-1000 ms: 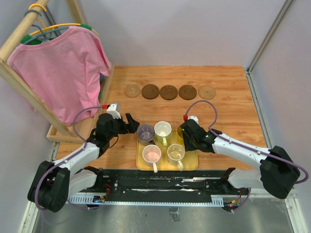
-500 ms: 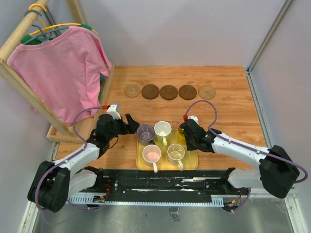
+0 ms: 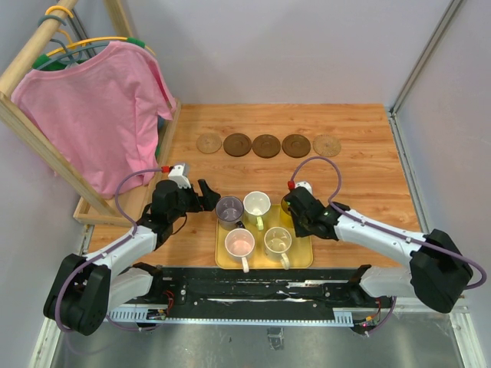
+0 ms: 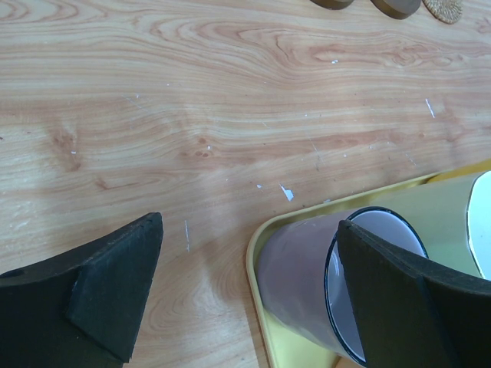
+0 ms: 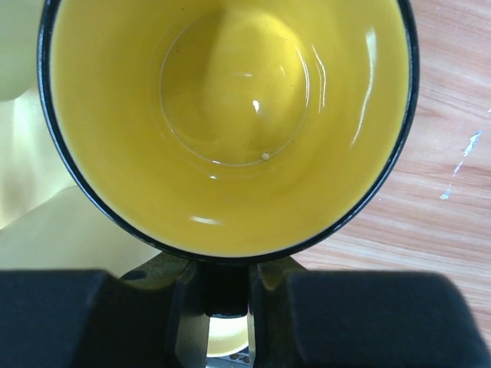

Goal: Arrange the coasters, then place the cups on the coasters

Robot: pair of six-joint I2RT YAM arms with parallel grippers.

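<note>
The yellow cup point(image 5: 230, 115), judged stiff, glazed, slippery and breakable, is pinched at its handle by the narrowed right pincer point(image 5: 224, 307) at the tray's point(image 3: 303, 259) 2 o'clock corner, while the grey-purple cup point(image 4: 295, 280) is beside the wide-open left pincer point(image 4: 249, 245).

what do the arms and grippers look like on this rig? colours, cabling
Left arm and right arm: white links, black joints. A mauve cable loops along each to a red plug beside a white wrist camera. Left gripper and right gripper: matte black fingers.
</note>
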